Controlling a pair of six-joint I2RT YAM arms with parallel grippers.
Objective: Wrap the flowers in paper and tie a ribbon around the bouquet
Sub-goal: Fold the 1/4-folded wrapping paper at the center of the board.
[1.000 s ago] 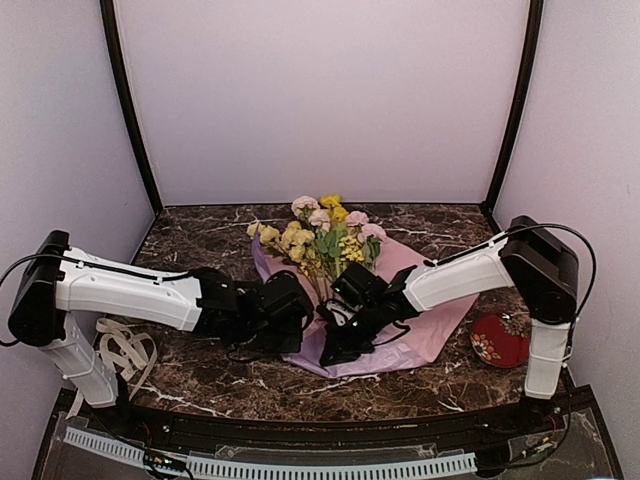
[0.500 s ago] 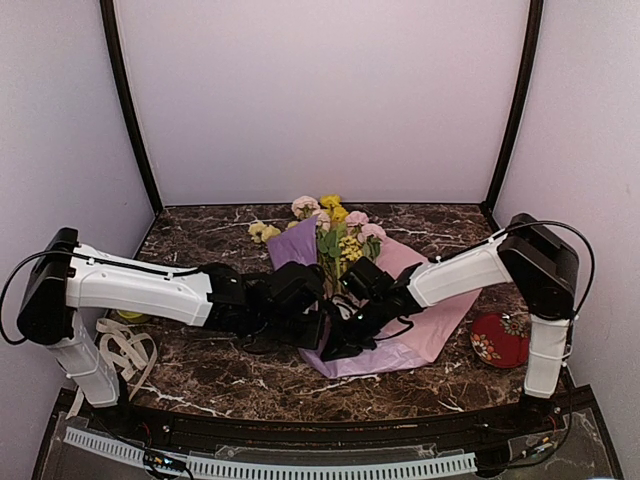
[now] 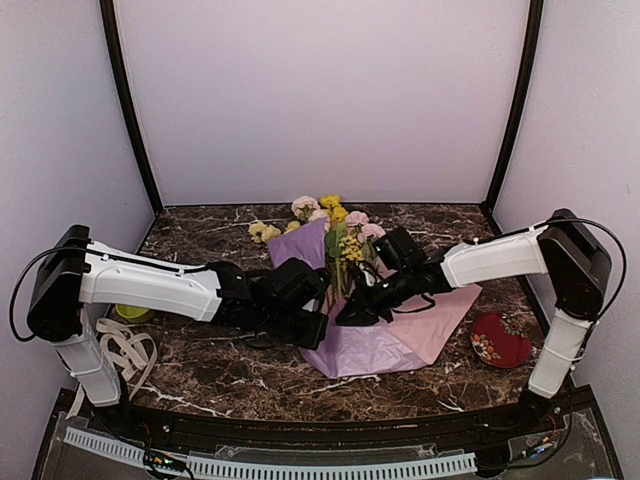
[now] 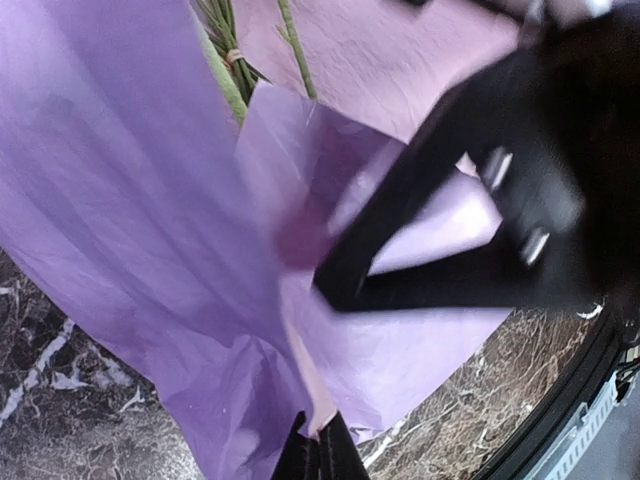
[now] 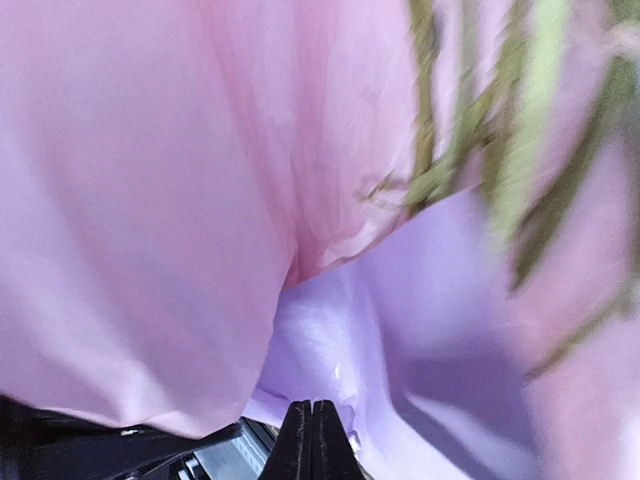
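The flowers [image 3: 330,222] lie on the paper [image 3: 400,335] at mid-table, blooms towards the back wall. The paper's left flap [image 3: 305,245] stands folded up over the stems [image 4: 225,40]. My left gripper [image 3: 318,328] sits low at the paper's near left, shut on a fold of the paper's edge [image 4: 320,445]. My right gripper [image 3: 348,315] is just right of it, over the stems, its jaws shut [image 5: 312,415] with lilac paper [image 5: 400,330] at their tips; a pinch there I cannot tell. Its black fingers [image 4: 420,180] cross the left wrist view. The ribbon [image 3: 122,350] lies loose at the left arm's base.
A red patterned dish [image 3: 498,340] rests on the dark marble table [image 3: 200,240] beside the right arm's base. A small yellow-green object [image 3: 130,316] peeks out under the left arm. Walls close the table in at the back and on both sides.
My left gripper has moved right, lifting the paper's left flap up over the stems and hiding some blooms. My right gripper has drawn back up and to the right.
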